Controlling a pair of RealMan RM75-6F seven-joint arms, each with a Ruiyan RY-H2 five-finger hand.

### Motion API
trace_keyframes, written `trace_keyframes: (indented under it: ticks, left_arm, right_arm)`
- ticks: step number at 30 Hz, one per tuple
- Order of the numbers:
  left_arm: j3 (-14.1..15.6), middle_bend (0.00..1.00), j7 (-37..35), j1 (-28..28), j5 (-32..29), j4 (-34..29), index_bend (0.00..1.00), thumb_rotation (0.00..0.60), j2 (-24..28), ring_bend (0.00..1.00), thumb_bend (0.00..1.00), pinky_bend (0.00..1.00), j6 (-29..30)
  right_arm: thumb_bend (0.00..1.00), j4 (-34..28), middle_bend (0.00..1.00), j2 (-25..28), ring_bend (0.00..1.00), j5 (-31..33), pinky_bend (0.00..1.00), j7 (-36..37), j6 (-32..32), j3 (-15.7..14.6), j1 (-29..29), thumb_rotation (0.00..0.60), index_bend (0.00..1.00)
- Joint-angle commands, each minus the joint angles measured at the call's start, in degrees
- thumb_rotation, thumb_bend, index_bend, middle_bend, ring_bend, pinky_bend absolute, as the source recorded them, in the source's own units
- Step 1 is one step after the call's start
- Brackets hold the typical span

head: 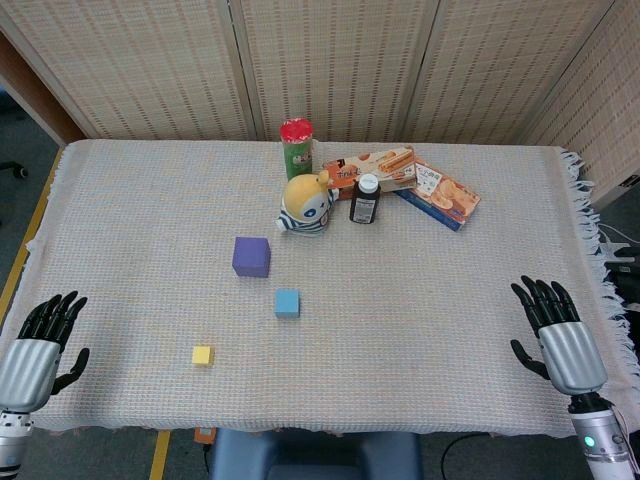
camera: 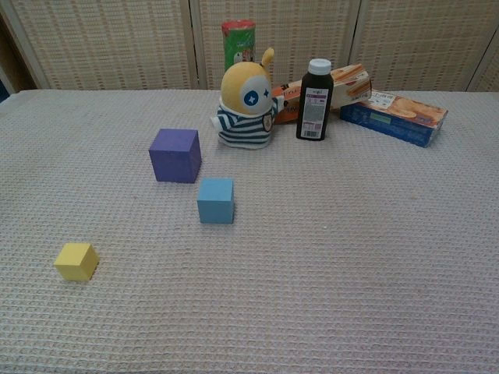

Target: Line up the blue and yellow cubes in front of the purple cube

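1. Table [head: 450,330], woven cloth cover.
2. Left hand [head: 40,345], near-left edge: empty, fingers spread.
3. Right hand [head: 560,335], near-right edge: empty, fingers spread.
4. Purple cube [head: 251,256], left of centre.
5. Blue cube [head: 287,303], just before purple, apart.
6. Yellow cube [head: 203,355], nearer, further left.

Green can [camera: 238,43] partly hidden (chest view); label perhaps unreadable.
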Motion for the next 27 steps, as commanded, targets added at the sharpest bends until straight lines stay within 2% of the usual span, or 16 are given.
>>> trace_keyframes:
  ticks: [1, 5, 6, 7, 8, 10, 12, 13, 16, 21, 27]
  left_arm:
    - [0.2, 0.0, 0.0, -0.2, 0.4, -0.1, 0.0, 0.6, -0.1, 0.0, 0.43, 0.11, -0.3]
    - [0.0, 0.01, -0.1, -1.4, 0.5, -1.6, 0.0, 0.6, -2.5, 0.0, 0.42, 0.2, -1.8]
    - [-0.1, 0.04, 0.7, -1.9, 1.0, -2.0, 0.0, 0.6, -3.4, 0.02, 0.42, 0.25, -2.2]
    - [-0.3, 0.11, 2.5, -3.0, 1.9, -2.4, 0.0, 0.6, -4.7, 0.08, 0.42, 0.34, -2.8]
    - [-0.4, 0.23, 4.1, -3.9, 2.9, -2.6, 0.0, 0.6, -5.8, 0.2, 0.41, 0.48, -3.5]
    - [-0.4, 0.62, 8.7, -6.2, 3.4, -3.9, 0.0, 0.6, -7.6, 0.63, 0.41, 0.87, -7.4]
    - [-1.2, 0.85, 12.8, -8.4, 2.6, -5.5, 0.0, 0.6, -9.2, 0.86, 0.41, 1.0, -10.9]
    - [-1.8, 0.92, 14.7, -9.3, 1.9, -6.1, 0.02, 0.6, -10.2, 0.93, 0.41, 1.0, -12.2]
    - [-2.9, 1.0, 20.2, -12.4, -1.6, -9.9, 0.05, 0.6, -11.8, 1.0, 0.41, 1.0, -18.5]
    - [-5.3, 1.0, 28.7, -16.9, -9.4, -14.9, 0.04, 0.6, -12.4, 1.0, 0.4, 1.0, -26.9]
    - [-8.3, 1.0, 34.9, -22.5, -17.6, -13.8, 0.11, 0.6, -17.2, 1.0, 0.38, 1.0, -32.5]
  right_arm:
    - [0.07, -0.1, 0.0, 0.1, 0.0, -0.1, 0.0, 0.0, 0.0, -0.1, 0.0, 0.6, 0.0]
    - [0.07, -0.8, 0.0, 0.9, 0.0, 0.3, 0.0, 0.4, 0.4, -0.1, -0.4, 0.6, 0.0]
    - [0.07, -1.0, 0.0, 1.0, 0.0, 0.3, 0.0, 0.4, 0.6, 0.0, -0.5, 0.6, 0.0]
    - [0.07, -1.0, 0.0, 1.1, 0.0, 0.3, 0.0, 0.3, 0.8, 0.0, -0.6, 0.6, 0.0]
    - [0.07, -1.1, 0.0, 1.1, 0.0, 0.3, 0.0, 0.2, 0.9, 0.0, -0.7, 0.6, 0.0]
    - [0.07, -1.4, 0.0, 1.4, 0.0, 0.2, 0.0, 0.1, 0.7, -0.2, -0.7, 0.6, 0.0]
    - [0.07, -1.9, 0.0, 1.7, 0.0, 0.3, 0.0, 0.3, 0.4, -0.3, -0.7, 0.6, 0.0]
    - [0.07, -2.0, 0.0, 1.9, 0.0, 0.2, 0.0, 0.4, 0.3, -0.4, -0.7, 0.6, 0.0]
    - [0.07, -2.5, 0.0, 2.3, 0.0, 0.2, 0.0, 0.4, 0.4, -0.6, -0.9, 0.6, 0.0]
    - [0.07, -3.0, 0.0, 2.6, 0.0, 0.8, 0.0, 1.2, 0.0, -0.4, -0.8, 0.6, 0.0]
    - [0.07, -2.6, 0.0, 3.0, 0.0, 2.3, 0.0, 2.1, -0.9, 0.2, -0.6, 0.6, 0.0]
